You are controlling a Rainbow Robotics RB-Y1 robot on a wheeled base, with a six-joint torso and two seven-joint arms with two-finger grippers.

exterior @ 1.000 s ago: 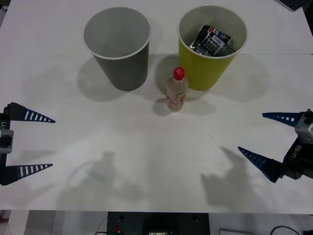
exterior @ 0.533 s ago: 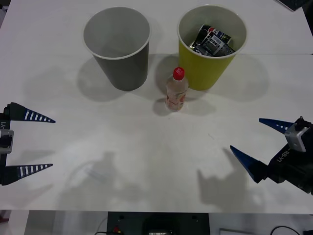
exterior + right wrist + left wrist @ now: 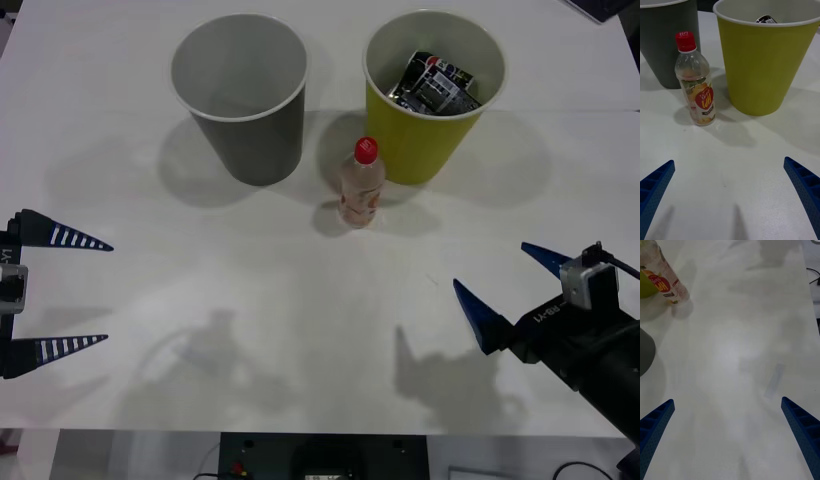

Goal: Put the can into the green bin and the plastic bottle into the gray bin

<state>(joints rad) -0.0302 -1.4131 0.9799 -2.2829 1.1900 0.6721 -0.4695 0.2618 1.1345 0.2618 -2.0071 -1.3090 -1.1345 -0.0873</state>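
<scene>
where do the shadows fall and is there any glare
Front view: the gray bin and green bin cast soft double shadows on the table; right wrist view: the plastic bottle shadows toward the green bin; left wrist view: a bright washed-out patch mid-table.

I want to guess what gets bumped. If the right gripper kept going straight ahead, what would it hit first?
Probably the bottle. The right gripper, open, points toward it over bare table. The green bin stands just behind and beside it, so a slightly off line might meet that instead.

1. The can (image 3: 766, 18): in the right wrist view, only a sliver shows above the green bin (image 3: 763, 67) rim.
2. The plastic bottle (image 3: 664, 281): cap cut off at upper left of the left wrist view.
</scene>
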